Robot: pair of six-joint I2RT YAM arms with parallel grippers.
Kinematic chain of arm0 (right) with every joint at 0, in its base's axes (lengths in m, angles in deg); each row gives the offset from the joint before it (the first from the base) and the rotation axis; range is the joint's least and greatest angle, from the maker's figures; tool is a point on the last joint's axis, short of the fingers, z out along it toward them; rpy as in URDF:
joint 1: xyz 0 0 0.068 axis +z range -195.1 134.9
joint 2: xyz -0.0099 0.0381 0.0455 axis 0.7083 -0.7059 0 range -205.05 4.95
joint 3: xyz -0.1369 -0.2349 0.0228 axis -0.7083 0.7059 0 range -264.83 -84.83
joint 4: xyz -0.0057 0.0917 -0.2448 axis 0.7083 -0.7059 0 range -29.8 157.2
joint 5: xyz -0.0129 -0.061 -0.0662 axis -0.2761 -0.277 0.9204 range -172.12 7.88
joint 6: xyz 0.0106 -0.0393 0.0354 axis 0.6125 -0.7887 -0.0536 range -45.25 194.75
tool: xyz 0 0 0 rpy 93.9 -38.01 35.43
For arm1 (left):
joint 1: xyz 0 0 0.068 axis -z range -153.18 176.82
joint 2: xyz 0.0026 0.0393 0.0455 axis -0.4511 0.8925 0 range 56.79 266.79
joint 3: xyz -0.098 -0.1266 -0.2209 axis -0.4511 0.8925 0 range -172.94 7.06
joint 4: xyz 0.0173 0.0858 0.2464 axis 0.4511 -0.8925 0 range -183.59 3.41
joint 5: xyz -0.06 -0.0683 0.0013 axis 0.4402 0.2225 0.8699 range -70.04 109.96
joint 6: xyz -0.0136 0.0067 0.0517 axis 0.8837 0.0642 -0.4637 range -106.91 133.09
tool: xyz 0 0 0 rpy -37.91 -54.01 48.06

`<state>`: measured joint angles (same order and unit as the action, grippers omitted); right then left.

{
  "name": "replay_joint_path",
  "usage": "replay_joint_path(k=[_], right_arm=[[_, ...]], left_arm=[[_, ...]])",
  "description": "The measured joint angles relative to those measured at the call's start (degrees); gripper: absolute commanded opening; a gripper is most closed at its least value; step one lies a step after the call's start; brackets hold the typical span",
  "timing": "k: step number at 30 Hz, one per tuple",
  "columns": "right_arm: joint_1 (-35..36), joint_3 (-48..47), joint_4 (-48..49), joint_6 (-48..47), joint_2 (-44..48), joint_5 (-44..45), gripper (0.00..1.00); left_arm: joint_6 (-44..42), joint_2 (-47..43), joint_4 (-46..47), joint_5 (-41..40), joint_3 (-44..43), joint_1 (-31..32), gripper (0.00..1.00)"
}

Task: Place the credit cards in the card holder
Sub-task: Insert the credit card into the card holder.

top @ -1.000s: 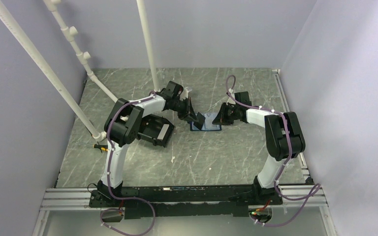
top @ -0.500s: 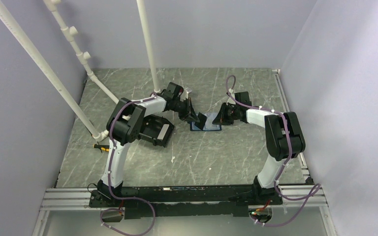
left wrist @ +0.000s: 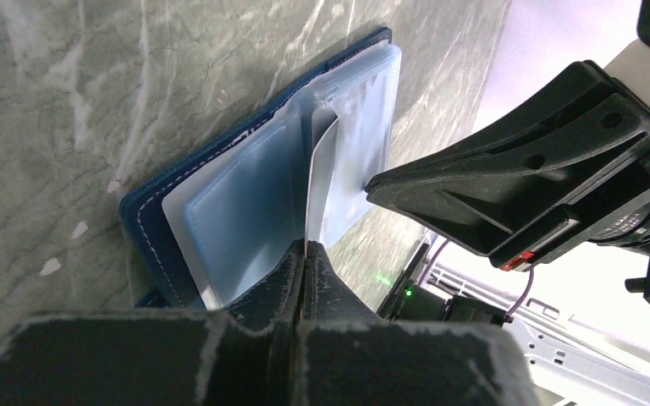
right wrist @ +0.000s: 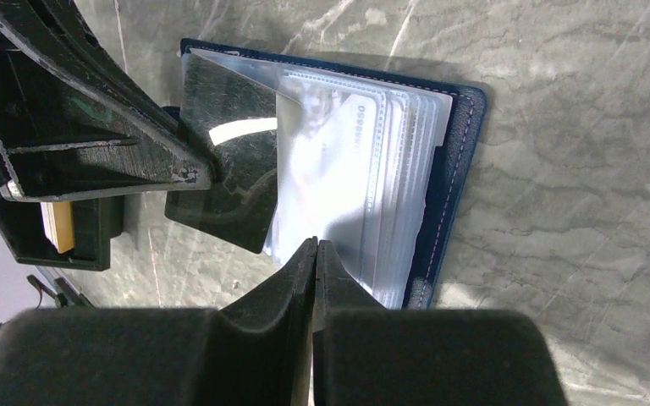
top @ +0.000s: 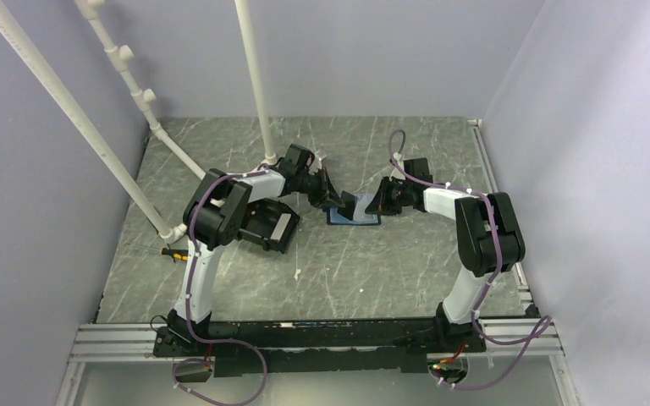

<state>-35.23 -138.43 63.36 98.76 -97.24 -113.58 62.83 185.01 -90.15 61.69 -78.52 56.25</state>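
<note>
The dark navy card holder [top: 354, 216] lies open on the table, its clear sleeves [right wrist: 364, 186] fanned. My left gripper [left wrist: 305, 247] is shut on a thin pale credit card [left wrist: 319, 182], seen edge-on, with its far end in among the sleeves. In the right wrist view that card [right wrist: 224, 182] looks dark and glossy. My right gripper [right wrist: 315, 245] is shut, pinching the edge of a clear sleeve. It also shows in the left wrist view [left wrist: 516, 190], its tip touching the sleeve. An orange-tan card [right wrist: 57, 227] stands in the black bin.
The black bin [top: 267, 224] sits left of the card holder under my left arm. White pipes [top: 254, 80] rise at the back left. A small screwdriver [top: 169, 251] lies by the left wall. Both grippers [top: 338, 201] [top: 378, 203] meet over the card holder.
My left gripper has edged a little to the right, bringing the pale card further into the sleeves. The right arm has stayed still.
</note>
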Motion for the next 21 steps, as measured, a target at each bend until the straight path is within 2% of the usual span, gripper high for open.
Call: replay_joint_path(k=[13, 21], right_arm=[[0.0, 0.3, 0.6, 0.2, 0.0, -0.2, 0.02], [0.0, 0.8, 1.6, 0.5, 0.0, -0.5, 0.02]], left_arm=[[7.0, -0.3, 11.0, -2.3, 6.3, 0.3, 0.0], [8.7, -2.5, 14.7, -6.6, 9.3, 1.7, 0.0]])
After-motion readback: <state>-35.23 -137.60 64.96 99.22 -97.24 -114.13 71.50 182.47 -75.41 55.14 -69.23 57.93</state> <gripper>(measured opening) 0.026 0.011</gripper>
